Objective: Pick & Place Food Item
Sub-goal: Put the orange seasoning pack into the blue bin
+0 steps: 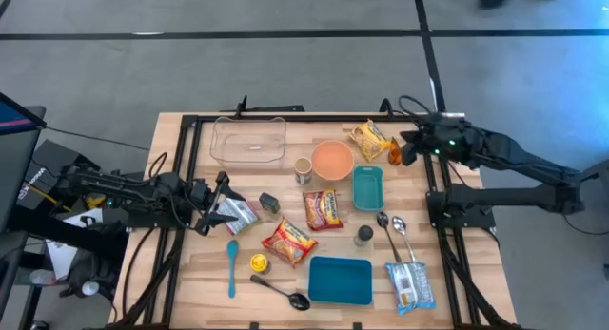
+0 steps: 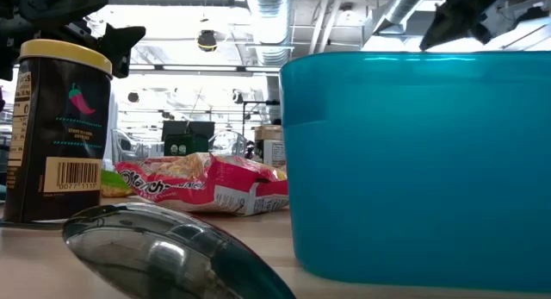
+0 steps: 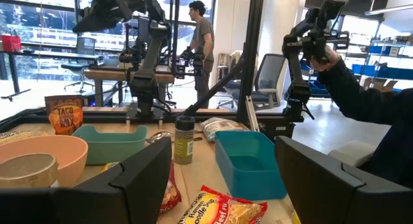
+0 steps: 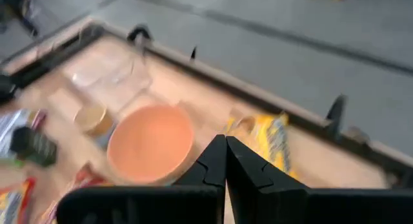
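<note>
Several food packets lie flat on the wooden table: a yellow snack packet (image 1: 371, 140) at the far right, two red noodle packets (image 1: 322, 208) (image 1: 288, 242) in the middle, a silver packet (image 1: 238, 214) at the left and a blue-white packet (image 1: 411, 284) at the near right. My left gripper (image 1: 215, 203) (image 3: 222, 179) is open, level, at the table's left next to the silver packet, with nothing between its fingers. My right gripper (image 1: 402, 151) (image 4: 226, 156) is shut, held in the air over the far right and tipped down toward the yellow packet (image 4: 271, 143) and the orange bowl (image 4: 150, 143).
A clear tub (image 1: 249, 140) stands at the far edge, a teal tray (image 1: 367, 187) beside the orange bowl (image 1: 332, 160) and a blue container (image 1: 340, 279) at the near edge. Spoons (image 1: 388, 230), spice jars (image 1: 269, 203), a cup (image 1: 304, 170) and a small can (image 1: 259, 263) are scattered between them.
</note>
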Robot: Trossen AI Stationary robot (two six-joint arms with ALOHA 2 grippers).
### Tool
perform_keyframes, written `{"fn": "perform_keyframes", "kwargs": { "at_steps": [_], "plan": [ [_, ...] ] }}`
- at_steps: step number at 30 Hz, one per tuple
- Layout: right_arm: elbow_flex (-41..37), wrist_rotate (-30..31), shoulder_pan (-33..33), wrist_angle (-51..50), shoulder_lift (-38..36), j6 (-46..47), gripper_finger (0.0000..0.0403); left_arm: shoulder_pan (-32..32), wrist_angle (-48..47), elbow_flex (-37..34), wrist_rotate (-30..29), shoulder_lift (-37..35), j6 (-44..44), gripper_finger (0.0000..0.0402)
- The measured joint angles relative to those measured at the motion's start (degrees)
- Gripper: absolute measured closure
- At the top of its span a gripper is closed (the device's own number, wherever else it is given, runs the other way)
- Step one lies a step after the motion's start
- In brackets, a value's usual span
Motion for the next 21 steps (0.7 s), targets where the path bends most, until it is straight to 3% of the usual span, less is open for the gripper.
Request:
{"fn": "perform_keyframes", "kwargs": {
  "at_steps": [4, 8, 21],
  "plan": [
    [0.0, -9.0, -3.6, 0.7, 3.0, -2.3, 0.0403, 0.0, 0.0, 0.0, 0.0, 0.0, 0.0, 0.0131],
    [0.0, -14.1, -6.0, 2.0, 7.2, -3.4, 0.0403, 0.0, 0.0, 0.0, 0.0, 0.0, 0.0, 0.0131],
    [0.0, -18.2, -17.3, 3.7, 15.8, -8.0, 0.0403, 0.0, 0.0, 0.0, 0.0, 0.0, 0.0, 0.0131]
  ]
}}
